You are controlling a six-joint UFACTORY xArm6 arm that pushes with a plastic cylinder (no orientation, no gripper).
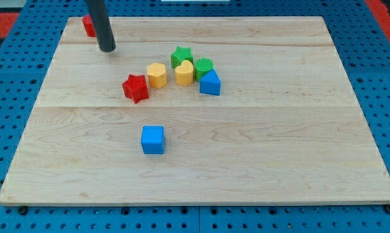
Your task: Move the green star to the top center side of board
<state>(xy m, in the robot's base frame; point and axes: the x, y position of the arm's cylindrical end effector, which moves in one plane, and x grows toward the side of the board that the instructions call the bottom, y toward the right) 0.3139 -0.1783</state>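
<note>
Green star sits at the top of the central cluster, touching the yellow heart, not yet at the worktop top edge. My tip, no hand, holds nothing, upper left, well apart.

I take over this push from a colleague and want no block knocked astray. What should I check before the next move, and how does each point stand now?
1. Green star found, near the board's middle: ok.
2. My tip clear of all blocks, at the view's upper left: ok.
3. Star free of neighbours: not ok, the yellow heart and green cylinder crowd it.
4. Path towards the view's top centre open: ok.
5. Tip below the star for pushing: not ok.
</note>
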